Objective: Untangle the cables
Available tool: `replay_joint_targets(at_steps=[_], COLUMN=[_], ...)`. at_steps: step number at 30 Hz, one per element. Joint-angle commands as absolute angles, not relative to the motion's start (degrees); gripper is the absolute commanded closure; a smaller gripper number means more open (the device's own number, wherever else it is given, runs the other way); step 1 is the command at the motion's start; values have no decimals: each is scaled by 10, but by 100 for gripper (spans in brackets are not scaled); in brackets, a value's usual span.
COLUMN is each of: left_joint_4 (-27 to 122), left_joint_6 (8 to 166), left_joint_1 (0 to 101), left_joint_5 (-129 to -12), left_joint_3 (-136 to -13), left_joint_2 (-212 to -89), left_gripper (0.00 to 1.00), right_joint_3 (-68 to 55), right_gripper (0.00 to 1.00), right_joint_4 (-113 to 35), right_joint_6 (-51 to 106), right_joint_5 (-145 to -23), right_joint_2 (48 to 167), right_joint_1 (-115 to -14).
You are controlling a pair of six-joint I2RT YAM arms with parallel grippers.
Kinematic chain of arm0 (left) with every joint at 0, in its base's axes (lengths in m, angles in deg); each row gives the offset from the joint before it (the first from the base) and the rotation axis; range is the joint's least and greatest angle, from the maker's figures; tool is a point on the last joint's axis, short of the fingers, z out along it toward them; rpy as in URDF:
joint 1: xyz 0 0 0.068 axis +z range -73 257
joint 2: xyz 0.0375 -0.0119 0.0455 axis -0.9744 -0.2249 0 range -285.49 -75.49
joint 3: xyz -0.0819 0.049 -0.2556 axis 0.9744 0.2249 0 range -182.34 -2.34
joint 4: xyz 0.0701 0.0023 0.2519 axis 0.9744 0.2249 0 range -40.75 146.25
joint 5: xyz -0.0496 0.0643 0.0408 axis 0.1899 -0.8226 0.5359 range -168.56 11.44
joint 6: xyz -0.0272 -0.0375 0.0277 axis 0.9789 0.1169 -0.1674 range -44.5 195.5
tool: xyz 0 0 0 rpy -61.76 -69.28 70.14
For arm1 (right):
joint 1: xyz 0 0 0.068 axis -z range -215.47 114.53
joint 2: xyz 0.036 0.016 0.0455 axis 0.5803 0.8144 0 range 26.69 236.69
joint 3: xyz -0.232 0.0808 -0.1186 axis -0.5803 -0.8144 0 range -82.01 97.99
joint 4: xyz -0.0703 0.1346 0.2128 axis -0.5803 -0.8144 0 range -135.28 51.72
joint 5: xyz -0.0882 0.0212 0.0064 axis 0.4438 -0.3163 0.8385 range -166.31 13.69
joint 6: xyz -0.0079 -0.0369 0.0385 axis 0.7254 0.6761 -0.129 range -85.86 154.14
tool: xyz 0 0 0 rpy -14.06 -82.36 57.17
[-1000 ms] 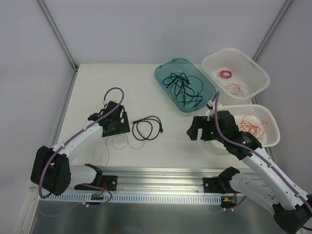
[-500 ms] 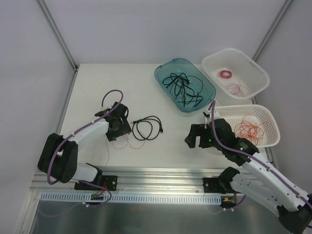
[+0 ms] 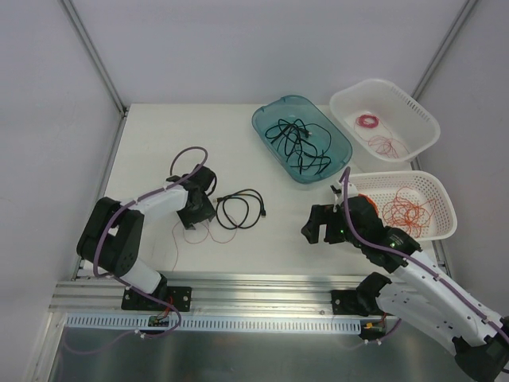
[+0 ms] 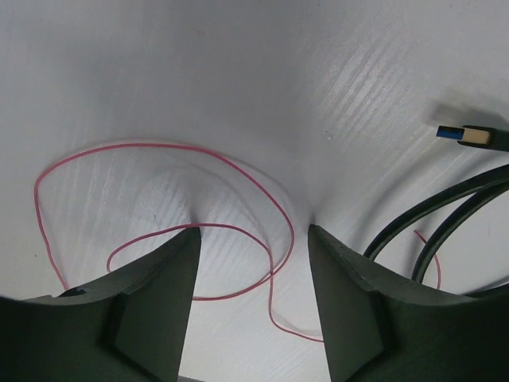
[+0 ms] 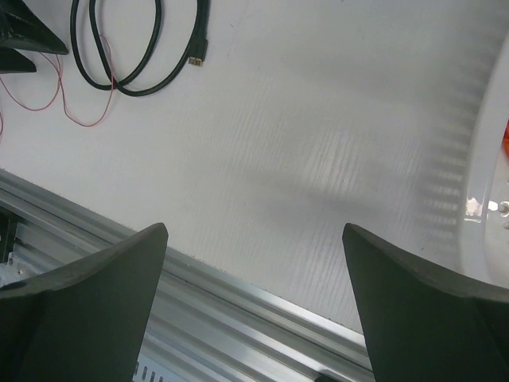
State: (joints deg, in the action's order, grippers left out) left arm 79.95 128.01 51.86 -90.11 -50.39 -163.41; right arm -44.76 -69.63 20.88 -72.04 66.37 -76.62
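A thin red wire (image 3: 196, 232) lies in loose loops on the white table, and a black cord (image 3: 240, 208) with small plugs lies coiled just to its right. My left gripper (image 3: 192, 221) is open, low over the red wire. In the left wrist view the wire (image 4: 238, 171) loops between and beyond the two fingers (image 4: 151, 306), and the black cord (image 4: 445, 211) with its plug lies at the right. My right gripper (image 3: 316, 229) is open and empty above bare table. The right wrist view shows the black cord (image 5: 119, 48) and red wire (image 5: 79, 119) at far upper left.
A teal tray (image 3: 274, 111) at the back holds more black cords. A white basket (image 3: 413, 107) at back right holds a pink coil and red wires. A second white basket (image 3: 445, 203) at right holds red wires. An aluminium rail (image 3: 262, 286) runs along the near edge.
My left gripper has moved down and to the right over the red wire. My right gripper has drawn back from the near basket, down and toward the near edge over the table.
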Motion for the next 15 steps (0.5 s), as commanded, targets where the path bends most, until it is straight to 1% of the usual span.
replay_joint_targets(at_steps=[1,3,4,6,7,10,11,13,14,15], left_joint_4=[804,804,804,804,804,804,804,804,804,805], left_joint_6=[1300,1305,1306,1306,1307,1311,1312,1311,1309,1305], left_joint_1=[515,516,515,516,515,515,515,515,515,515], left_joint_5=[-921,-923,-923,-923,-923,-924,-926,-930,-931,-937], left_joint_3=[-522,-516,-515,-511,-511,-506,-504,-503,-502,-502], left_joint_2=[-1651,-1658,-1660,-1669,-1672,-1680,-1682,-1685,-1685,-1681], left_gripper=[45,49,54,58,64,75,83,89,97,100], right_joint_3=[-447,-448,-449,-450,-451,-451,-451,-452,-453,-452], right_gripper=[3,3,3,3,3,3,3,3,3,3], right_joint_4=[-674,-675,-675,-674,-673,-672,-672,-672,-672,-672], right_joint_6=[211,212,212,212,213,214,213,213,214,213], right_joint_5=[-711,-710,-710,-709,-709,-710,-709,-712,-712,-713], right_joint_2=[655,654,652,650,650,649,649,649,648,648], right_joint_1=[-769,-770,-769,-769,-769,-770,-769,-769,-770,-769])
